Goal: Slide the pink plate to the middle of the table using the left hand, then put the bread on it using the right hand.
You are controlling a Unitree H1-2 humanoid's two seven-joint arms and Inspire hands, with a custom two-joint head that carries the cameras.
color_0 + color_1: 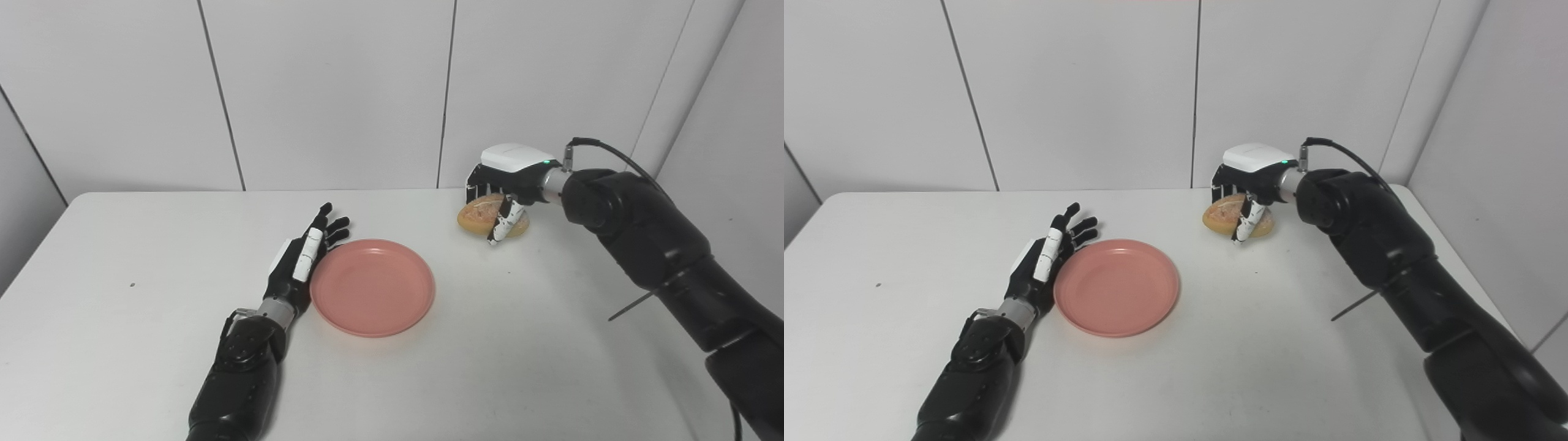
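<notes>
The pink plate (373,288) lies empty near the middle of the white table (153,257). My left hand (303,260) is open and lies on its side with its fingers straight, against the plate's left rim. The bread (478,214), a round golden roll, sits at the back right of the table near the wall. My right hand (508,177) is over it, with the thumb in front and the fingers behind, closed around the roll. The roll still looks to be resting on the table. The same scene shows in the right eye view, with the plate (1118,288) and the bread (1220,215).
A white panelled wall stands right behind the table's back edge, close to the bread. A side wall runs along the right. A small dark speck (131,285) lies on the left of the table.
</notes>
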